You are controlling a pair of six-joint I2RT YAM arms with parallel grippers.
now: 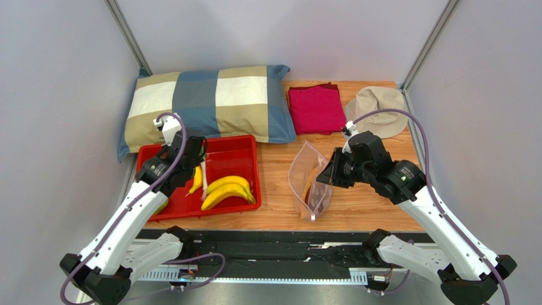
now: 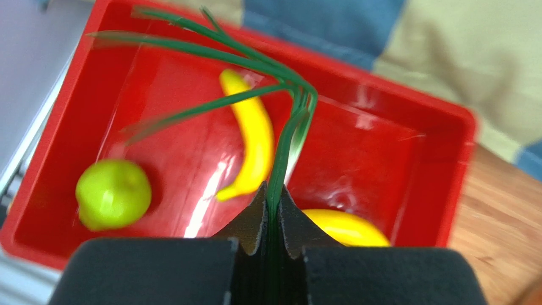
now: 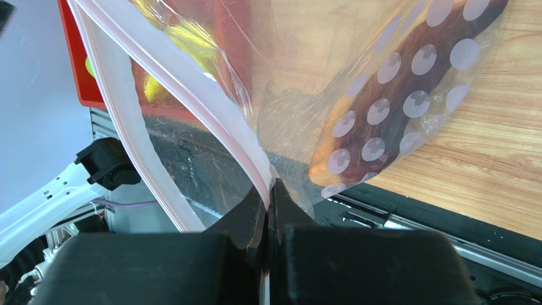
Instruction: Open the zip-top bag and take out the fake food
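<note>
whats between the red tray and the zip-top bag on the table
Nothing. Only a bare strip of wooden table separates the red tray from the zip-top bag, as the top external view shows.

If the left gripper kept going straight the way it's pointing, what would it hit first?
Probably the pillow behind the red tray, just ahead of the left gripper holding green stalks; depth is unclear.
</note>
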